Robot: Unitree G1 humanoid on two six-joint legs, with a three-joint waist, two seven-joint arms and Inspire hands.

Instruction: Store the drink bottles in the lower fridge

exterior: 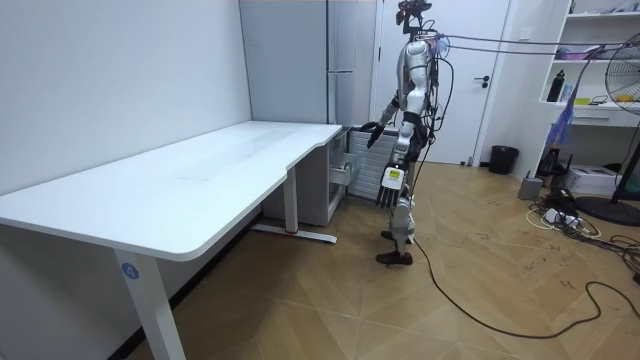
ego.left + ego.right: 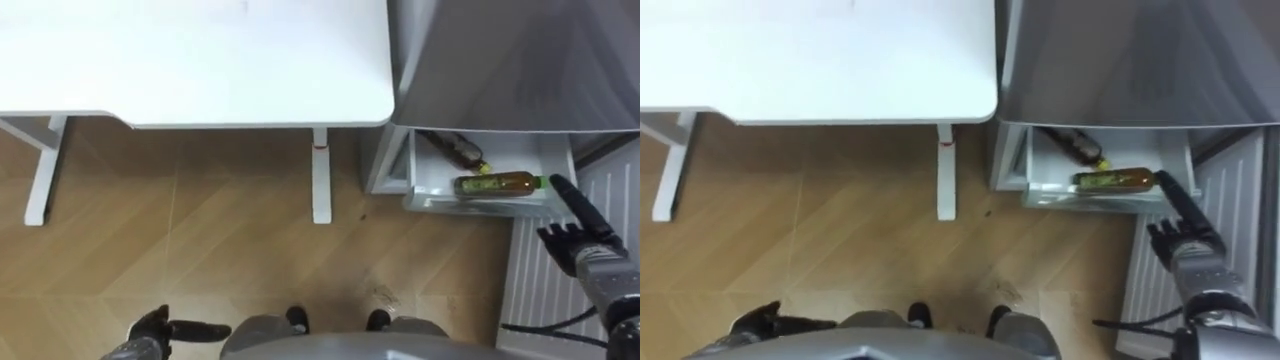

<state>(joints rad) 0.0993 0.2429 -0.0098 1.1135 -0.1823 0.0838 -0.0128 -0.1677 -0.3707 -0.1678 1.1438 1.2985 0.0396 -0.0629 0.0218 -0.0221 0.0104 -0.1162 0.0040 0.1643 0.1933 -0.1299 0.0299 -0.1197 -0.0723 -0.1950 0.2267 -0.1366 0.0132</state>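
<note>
The grey fridge point(image 2: 520, 60) stands right of the table, and its white lower drawer point(image 2: 424, 198) is pulled open. Two drinks lie on their sides inside it: a dark bottle point(image 2: 456, 149) at the back and an amber bottle with a green cap point(image 2: 497, 184) in front. My right hand point(image 2: 588, 240) hovers just right of the drawer, open and holding nothing, one straight finger reaching close to the green cap. My left hand point(image 2: 150, 328) hangs low by my side, relaxed and empty. In the room view I stand facing the fridge point(image 1: 300, 60), right hand point(image 1: 372, 132) held out towards it.
A long white table point(image 2: 190, 60) fills the left, its leg point(image 2: 320, 175) close to the drawer. A white ribbed panel point(image 2: 555, 285) stands open under my right hand. Wooden floor lies between me and the drawer. A fan, shelves and cables are behind me in the room view.
</note>
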